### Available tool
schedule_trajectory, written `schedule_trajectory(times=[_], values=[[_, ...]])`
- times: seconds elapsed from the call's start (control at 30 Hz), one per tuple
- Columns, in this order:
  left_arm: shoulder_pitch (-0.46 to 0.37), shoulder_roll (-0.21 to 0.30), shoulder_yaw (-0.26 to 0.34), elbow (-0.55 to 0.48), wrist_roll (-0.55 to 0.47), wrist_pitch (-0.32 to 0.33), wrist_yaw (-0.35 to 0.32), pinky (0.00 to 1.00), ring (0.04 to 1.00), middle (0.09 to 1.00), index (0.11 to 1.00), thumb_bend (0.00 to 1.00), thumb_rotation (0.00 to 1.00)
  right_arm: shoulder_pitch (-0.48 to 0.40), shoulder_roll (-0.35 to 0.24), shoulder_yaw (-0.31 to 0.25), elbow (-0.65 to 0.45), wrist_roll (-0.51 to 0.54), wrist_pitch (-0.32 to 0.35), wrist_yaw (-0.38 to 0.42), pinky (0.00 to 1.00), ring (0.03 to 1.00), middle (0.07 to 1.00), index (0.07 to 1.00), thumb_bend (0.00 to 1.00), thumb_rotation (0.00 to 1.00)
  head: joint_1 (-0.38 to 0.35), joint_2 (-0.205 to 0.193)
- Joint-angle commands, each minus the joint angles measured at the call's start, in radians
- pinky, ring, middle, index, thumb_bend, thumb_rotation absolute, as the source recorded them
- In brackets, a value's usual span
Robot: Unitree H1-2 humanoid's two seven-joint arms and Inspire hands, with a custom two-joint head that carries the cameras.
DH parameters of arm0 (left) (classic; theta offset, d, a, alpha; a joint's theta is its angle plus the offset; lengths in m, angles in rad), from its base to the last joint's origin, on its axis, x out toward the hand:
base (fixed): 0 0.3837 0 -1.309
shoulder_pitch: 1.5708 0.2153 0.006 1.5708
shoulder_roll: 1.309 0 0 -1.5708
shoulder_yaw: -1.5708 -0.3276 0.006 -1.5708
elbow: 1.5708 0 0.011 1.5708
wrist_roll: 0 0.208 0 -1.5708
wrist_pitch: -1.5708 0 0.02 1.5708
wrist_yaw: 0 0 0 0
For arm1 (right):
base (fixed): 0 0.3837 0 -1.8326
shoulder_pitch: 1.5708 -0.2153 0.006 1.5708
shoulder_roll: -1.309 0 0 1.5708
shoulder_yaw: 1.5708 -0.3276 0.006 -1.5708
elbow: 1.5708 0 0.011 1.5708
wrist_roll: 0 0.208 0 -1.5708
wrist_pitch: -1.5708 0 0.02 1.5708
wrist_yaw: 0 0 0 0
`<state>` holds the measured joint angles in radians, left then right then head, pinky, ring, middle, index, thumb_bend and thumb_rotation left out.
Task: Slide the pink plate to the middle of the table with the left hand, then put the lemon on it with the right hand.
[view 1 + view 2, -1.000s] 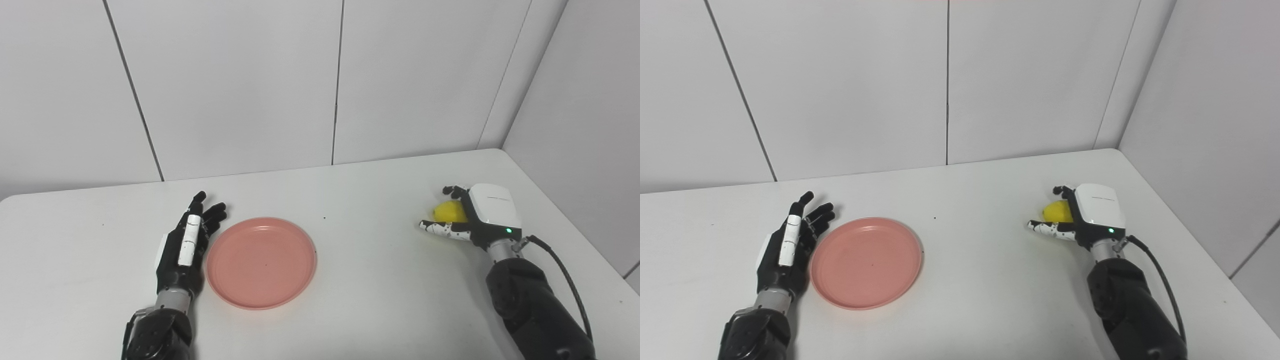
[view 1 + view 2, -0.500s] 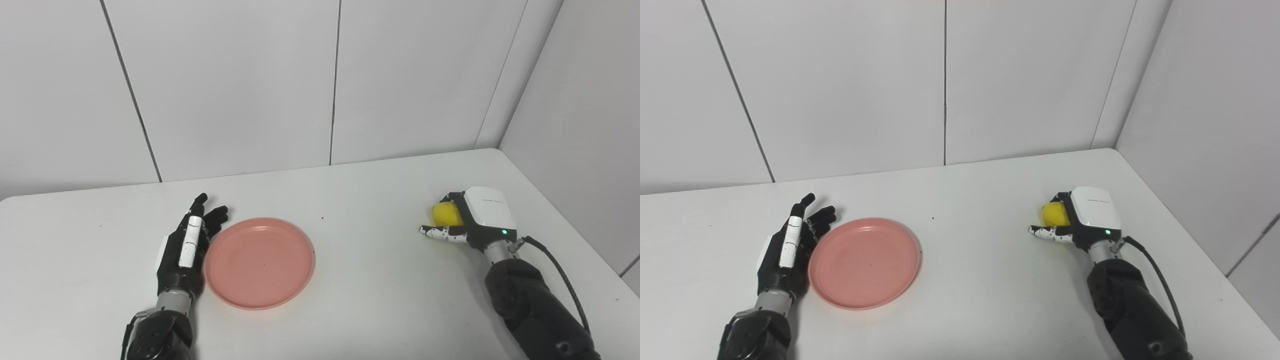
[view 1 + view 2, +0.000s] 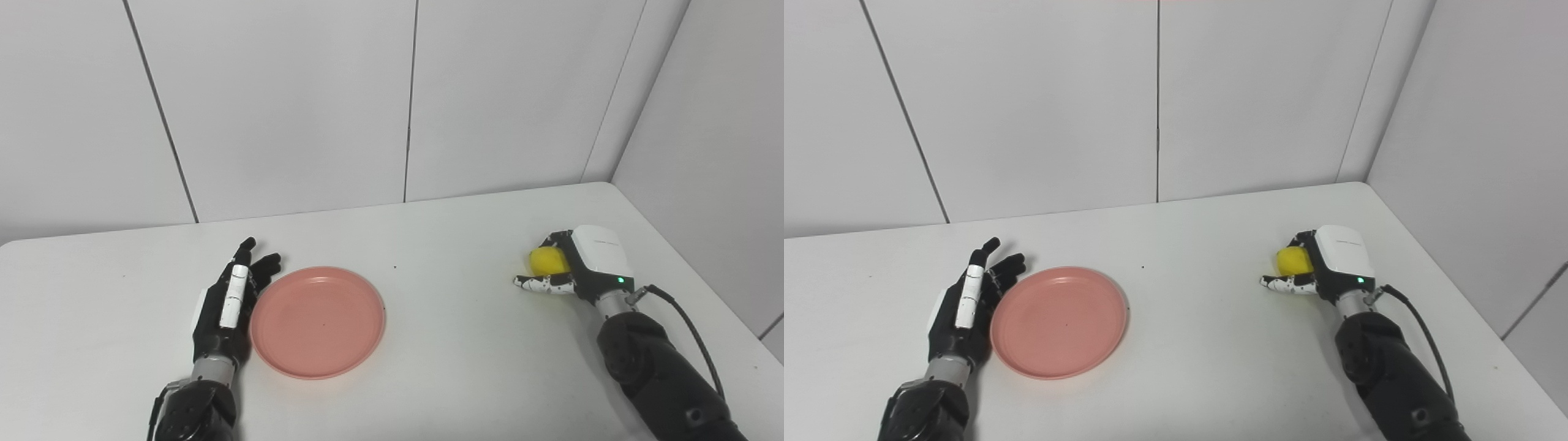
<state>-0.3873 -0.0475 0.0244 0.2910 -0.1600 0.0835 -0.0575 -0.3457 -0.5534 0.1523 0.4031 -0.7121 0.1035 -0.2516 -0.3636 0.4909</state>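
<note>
The pink plate [image 3: 318,321] lies flat and empty on the white table [image 3: 465,361], left of the middle. My left hand [image 3: 225,305] lies open on the table, fingers stretched forward, its side right against the plate's left rim. The yellow lemon [image 3: 547,261] is at the right side of the table. My right hand [image 3: 582,267] is wrapped round it: the fingers curl over its far side and the thumb sticks out to the left below it. I cannot tell whether the lemon still touches the table. Both also show in the right eye view, the lemon [image 3: 1293,261] and the plate [image 3: 1059,321].
White wall panels stand behind the table and along its right side. The table's right edge runs close behind my right arm [image 3: 655,380], which carries a black cable [image 3: 692,334]. A small dark speck [image 3: 394,266] lies on the table beyond the plate.
My right hand's fingers have curled in over the lemon and the hand has stayed in about the same place. The left hand and plate have not moved.
</note>
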Motion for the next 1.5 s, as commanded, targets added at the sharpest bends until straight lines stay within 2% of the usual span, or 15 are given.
schedule_trajectory(times=[0.0, 0.2, 0.27, 0.37, 0.53, 0.73, 0.9, 1.23, 1.47], values=[[-0.003, -0.005, -0.006, -0.005, 0.013, 0.014, 0.005, 0.90, 0.780, 0.727, 0.876, 0.81, 0.80, 0.007, -0.020, 0.017, 0.000, -0.017, 0.003, 0.025, 0.19, 0.250, 0.308, 0.322, 0.65, 0.33, 0.002, 0.000], [-0.006, -0.009, -0.002, 0.004, 0.014, 0.009, 0.004, 0.89, 0.778, 0.726, 0.874, 0.81, 0.79, 0.009, -0.022, 0.009, -0.068, -0.005, 0.015, 0.039, 0.20, 0.264, 0.331, 0.380, 0.62, 0.31, 0.000, -0.003], [-0.006, -0.010, -0.002, 0.003, 0.014, 0.009, 0.003, 0.89, 0.779, 0.725, 0.874, 0.80, 0.80, 0.009, -0.022, 0.003, -0.104, -0.003, 0.020, 0.051, 0.20, 0.256, 0.321, 0.351, 0.62, 0.28, 0.001, -0.004], [-0.005, -0.014, -0.002, 0.003, 0.014, 0.007, 0.004, 0.89, 0.775, 0.728, 0.878, 0.80, 0.79, 0.006, -0.024, -0.003, -0.162, -0.009, 0.033, 0.079, 0.15, 0.207, 0.262, 0.259, 0.64, 0.23, 0.003, -0.004], [-0.004, -0.021, 0.000, 0.007, 0.011, 0.001, 0.006, 0.88, 0.769, 0.719, 0.875, 0.81, 0.77, 0.001, -0.023, -0.018, -0.256, -0.011, 0.038, 0.122, 0.15, 0.200, 0.255, 0.264, 0.64, 0.24, 0.016, -0.003], [-0.001, -0.036, -0.011, 0.001, 0.036, -0.011, 0.026, 0.88, 0.766, 0.704, 0.870, 0.80, 0.78, -0.015, -0.026, -0.025, -0.349, -0.015, 0.000, 0.150, 0.14, 0.190, 0.247, 0.269, 0.64, 0.25, 0.082, -0.001], [-0.001, -0.051, -0.023, 0.006, 0.062, -0.020, 0.045, 0.85, 0.754, 0.693, 0.861, 0.80, 0.79, -0.017, -0.020, -0.032, -0.399, -0.011, -0.001, 0.171, 0.15, 0.198, 0.254, 0.270, 0.65, 0.31, 0.119, -0.001], [0.005, -0.092, -0.037, 0.002, 0.093, -0.034, 0.079, 0.80, 0.737, 0.689, 0.855, 0.77, 0.78, -0.018, -0.028, -0.040, -0.460, 0.008, -0.049, 0.199, 0.14, 0.181, 0.238, 0.261, 0.64, 0.28, 0.216, -0.008], [0.005, -0.115, -0.036, 0.012, 0.091, -0.042, 0.093, 0.80, 0.738, 0.694, 0.860, 0.77, 0.75, -0.052, -0.007, -0.025, -0.488, -0.006, -0.027, 0.241, 0.14, 0.186, 0.244, 0.262, 0.64, 0.30, 0.272, -0.013]])
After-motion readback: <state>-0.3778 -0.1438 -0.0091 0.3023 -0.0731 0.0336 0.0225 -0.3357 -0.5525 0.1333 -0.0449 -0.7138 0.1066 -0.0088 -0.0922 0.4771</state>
